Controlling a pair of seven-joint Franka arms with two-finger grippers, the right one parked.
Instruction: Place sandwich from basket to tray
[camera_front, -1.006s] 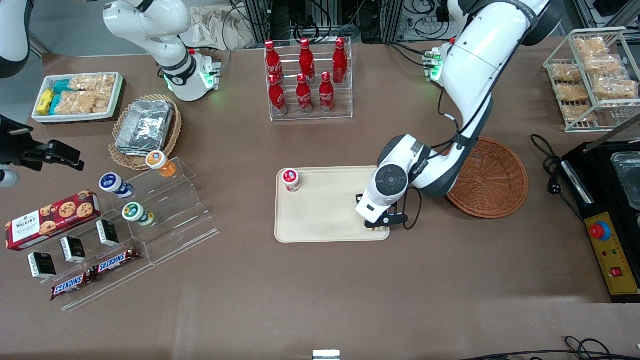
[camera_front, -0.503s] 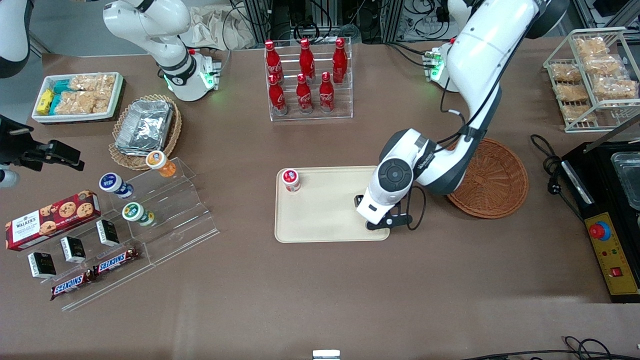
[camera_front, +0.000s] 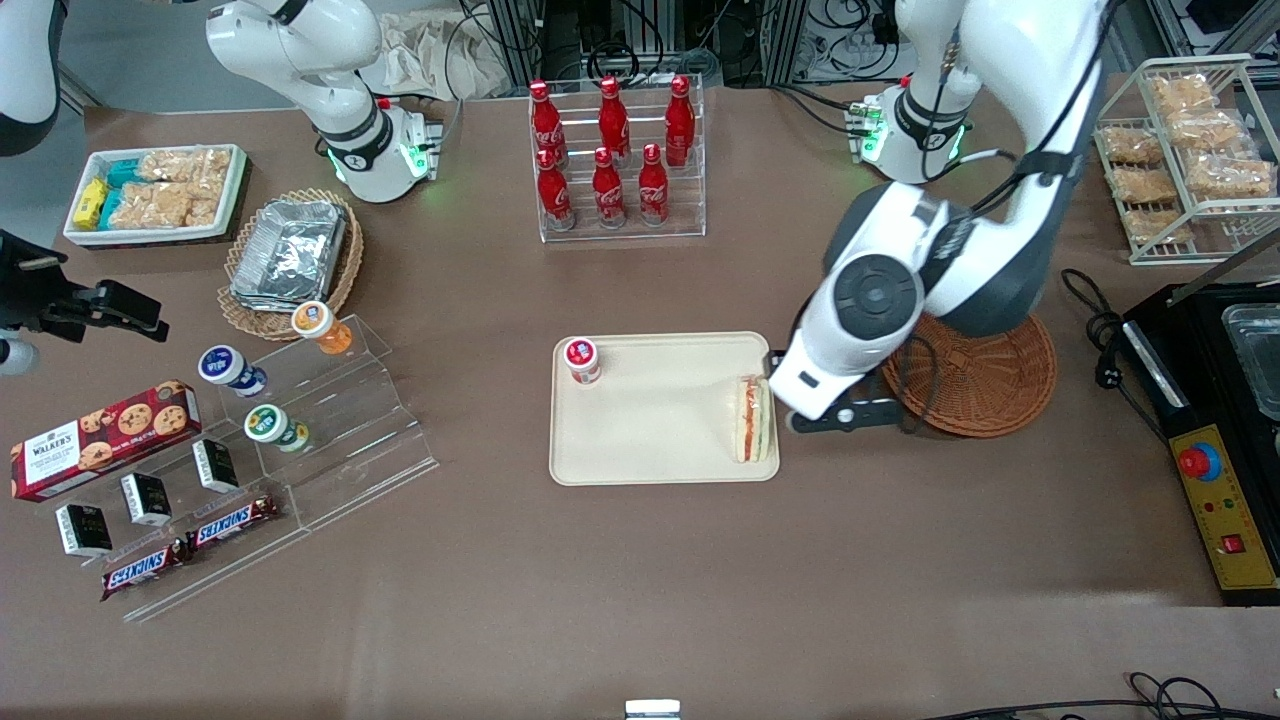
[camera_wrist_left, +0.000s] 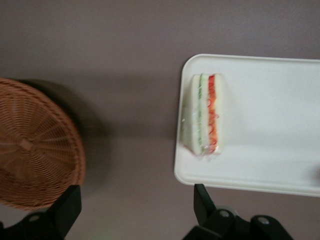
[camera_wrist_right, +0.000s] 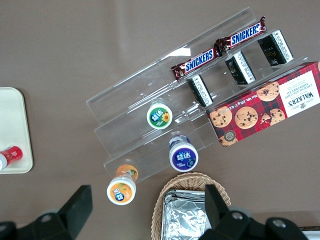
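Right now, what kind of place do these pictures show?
Probably a robot lab staged as a snack counter: a rack of red cola bottles, a sandwich on a serving tray, cabling past the table. The open tool hangs between tray and basket.

- Sandwich (camera_front: 753, 418) on tray (camera_front: 650, 440), at the edge toward the basket (camera_front: 990, 385).
- Basket beside tray, toward working arm's end.
- Gripper (camera_wrist_left: 135, 212) above the table between tray and basket, fingers spread, holding nothing.
- Small jar (camera_front: 581, 360) on tray's corner, well apart from sandwich.
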